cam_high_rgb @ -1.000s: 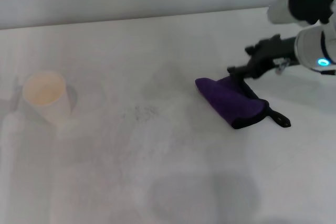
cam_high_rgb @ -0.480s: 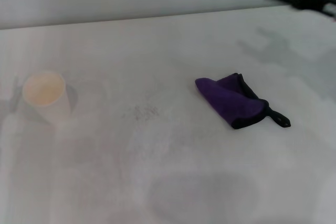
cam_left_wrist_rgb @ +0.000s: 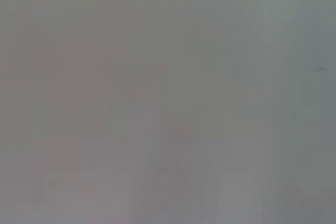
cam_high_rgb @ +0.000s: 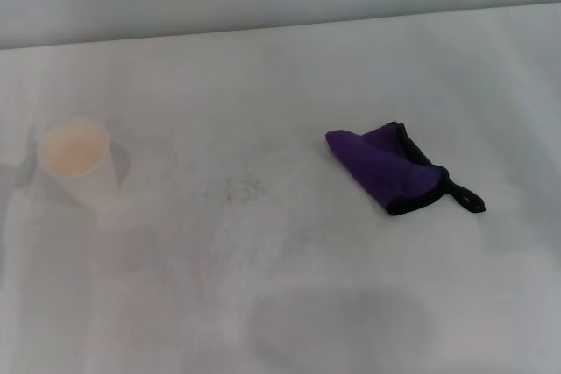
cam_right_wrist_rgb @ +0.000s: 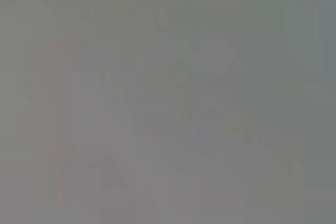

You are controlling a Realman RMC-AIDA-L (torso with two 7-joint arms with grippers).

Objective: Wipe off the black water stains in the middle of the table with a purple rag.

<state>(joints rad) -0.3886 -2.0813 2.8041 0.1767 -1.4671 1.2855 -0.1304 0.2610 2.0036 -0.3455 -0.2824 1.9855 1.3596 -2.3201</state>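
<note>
- You've got the folded deep-purple rag w/ black edging [cam_high_rgb: 386,166] lying loose on the wide white counter [cam_high_rgb: 289,67], right of centre.
- No round black blot visible; only a faint grey speckled smudge [cam_high_rgb: 235,187] mid-counter, so wiping looks about done.
- Both claws out of view; grip state can't tell.
- Pale paper cup [cam_high_rgb: 77,162] far left, untouched.

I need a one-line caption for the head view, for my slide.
Purple rag lying on the white table, paper cup at left, faint speckled smudge between; no gripper in view.
</note>
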